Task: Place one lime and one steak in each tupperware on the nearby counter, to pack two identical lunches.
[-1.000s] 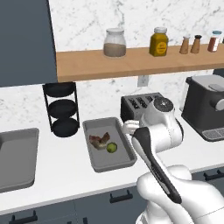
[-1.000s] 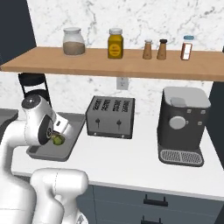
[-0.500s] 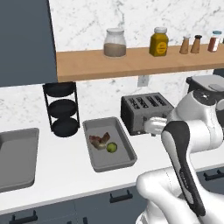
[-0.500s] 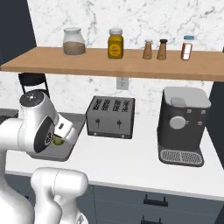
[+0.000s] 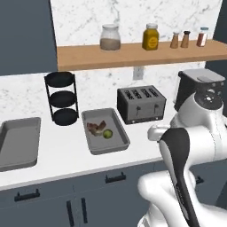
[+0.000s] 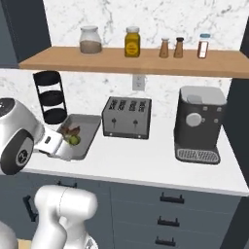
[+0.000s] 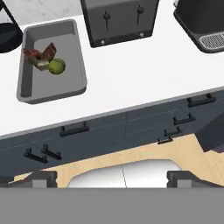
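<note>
lime (image 7: 57, 66): judged light, round, slippery, best pinched across its middle | steak (image 7: 40, 55): judged soft, best gripped by edges | gripper (image 7: 109, 178): jaws seen spread, nothing held

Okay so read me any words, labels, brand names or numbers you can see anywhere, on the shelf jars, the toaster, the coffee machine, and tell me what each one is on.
None can be read.
Yellow jar on the wooden shelf: a darker label patch, too blurred to read.
White-capped shaker: a red band, no legible text.
Toaster: no lettering visible.
Coffee machine: a plain round dial, no marks.
Tupperware with the steak and lime: unmarked.
</note>
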{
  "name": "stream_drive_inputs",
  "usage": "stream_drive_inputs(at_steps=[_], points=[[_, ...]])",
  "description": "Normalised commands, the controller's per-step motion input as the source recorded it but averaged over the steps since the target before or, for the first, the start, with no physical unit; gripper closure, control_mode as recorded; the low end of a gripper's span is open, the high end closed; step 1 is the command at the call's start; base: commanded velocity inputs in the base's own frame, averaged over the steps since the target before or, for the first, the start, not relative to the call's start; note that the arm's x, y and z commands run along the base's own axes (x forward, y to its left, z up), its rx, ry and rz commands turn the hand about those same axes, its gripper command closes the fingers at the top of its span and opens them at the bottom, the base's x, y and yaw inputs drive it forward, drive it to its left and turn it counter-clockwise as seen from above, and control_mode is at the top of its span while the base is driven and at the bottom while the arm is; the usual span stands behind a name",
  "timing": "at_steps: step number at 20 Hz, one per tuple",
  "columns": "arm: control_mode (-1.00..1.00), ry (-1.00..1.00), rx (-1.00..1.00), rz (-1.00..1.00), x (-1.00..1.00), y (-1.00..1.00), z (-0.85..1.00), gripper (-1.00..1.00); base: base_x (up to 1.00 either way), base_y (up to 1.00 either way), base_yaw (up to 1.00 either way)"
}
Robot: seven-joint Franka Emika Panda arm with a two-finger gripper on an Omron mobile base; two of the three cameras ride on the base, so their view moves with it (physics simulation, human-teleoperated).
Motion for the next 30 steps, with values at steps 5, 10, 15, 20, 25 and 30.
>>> stream_drive_inputs(at_steps=[5, 10, 15, 20, 25, 30], points=[[1.0, 0.0, 0.0, 0.0, 0.0, 0.0, 0.0, -1.0, -0.68, -0.94, -0.1], [1.0, 0.0, 0.0, 0.0, 0.0, 0.0, 0.0, -1.0, -0.36, -1.0, -0.12], [1.0, 0.0, 0.0, 0.0, 0.0, 0.0, 0.0, -1.0, -0.15, -1.0, -0.07], [1.0, 0.0, 0.0, 0.0, 0.0, 0.0, 0.0, -1.0, -0.03, -1.0, -0.01], [1.0, 0.0, 0.0, 0.0, 0.0, 0.0, 0.0, -1.0, 0.0, -1.0, 0.0], [1.0, 0.0, 0.0, 0.0, 0.0, 0.0, 0.0, -1.0, 0.0, -0.95, 0.0]])
